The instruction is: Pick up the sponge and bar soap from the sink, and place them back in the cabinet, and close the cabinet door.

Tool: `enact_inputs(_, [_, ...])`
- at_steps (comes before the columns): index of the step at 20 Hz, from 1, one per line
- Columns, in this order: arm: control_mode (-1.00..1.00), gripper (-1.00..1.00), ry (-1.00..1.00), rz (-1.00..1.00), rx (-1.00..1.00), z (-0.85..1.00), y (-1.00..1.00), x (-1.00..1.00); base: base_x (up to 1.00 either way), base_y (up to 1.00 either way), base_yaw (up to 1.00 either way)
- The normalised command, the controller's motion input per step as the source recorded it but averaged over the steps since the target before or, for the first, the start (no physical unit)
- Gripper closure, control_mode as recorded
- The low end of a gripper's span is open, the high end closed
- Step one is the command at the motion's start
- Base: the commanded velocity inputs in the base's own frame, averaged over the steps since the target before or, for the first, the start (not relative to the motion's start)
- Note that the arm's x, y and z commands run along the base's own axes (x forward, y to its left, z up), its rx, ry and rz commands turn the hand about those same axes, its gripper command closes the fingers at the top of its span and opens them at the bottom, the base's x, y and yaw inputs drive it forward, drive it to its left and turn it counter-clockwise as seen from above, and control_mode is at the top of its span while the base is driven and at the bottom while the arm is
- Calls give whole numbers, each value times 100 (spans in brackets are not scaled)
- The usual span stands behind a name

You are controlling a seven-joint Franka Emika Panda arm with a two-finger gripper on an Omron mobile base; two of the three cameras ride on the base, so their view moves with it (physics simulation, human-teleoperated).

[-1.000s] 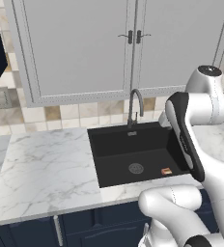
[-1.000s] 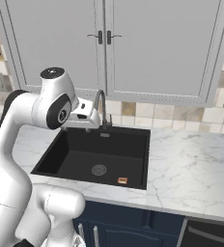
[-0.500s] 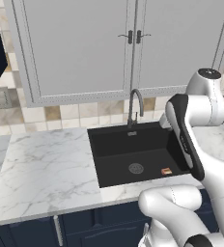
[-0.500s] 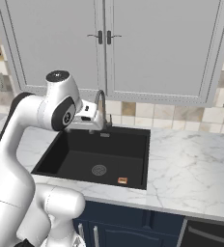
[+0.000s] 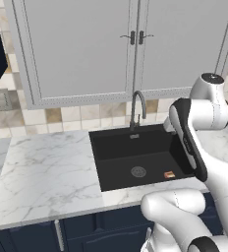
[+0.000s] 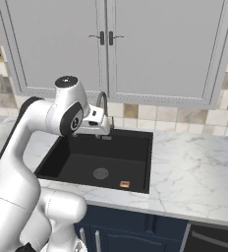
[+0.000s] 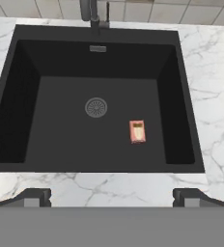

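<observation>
left base view: small orange-brown bar soap (image 5: 169, 174) lies flat on floor of black rectangular sink (image 5: 117, 145), right of round grey drain (image 5: 138, 171). right base view: same bar (image 6: 125, 184) near sink's front wall. hand view: two-finger gripper (image 7: 112, 197) w/ tips wide apart, empty, above bar (image 7: 137, 131); curved dark-grey tap (image 7: 94, 13) behind

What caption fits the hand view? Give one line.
Open gripper above the black sink, bar soap lying right of the drain.
</observation>
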Motion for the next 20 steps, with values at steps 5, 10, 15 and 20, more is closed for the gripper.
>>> enact_inputs(5, [-100, -100, 0, 0, 0, -16, -14, 9, 0, 0, 0])
enact_inputs(10, [-100, -100, 0, 0, 0, -15, -15, 3, 0, 0, 0])
enact_inputs(15, [-100, -100, 0, 0, 0, -17, -14, 0, 0, 0, 0])
enact_inputs(20, [-100, -100, 0, 0, 0, -18, -12, 0, 0, 0, 0])
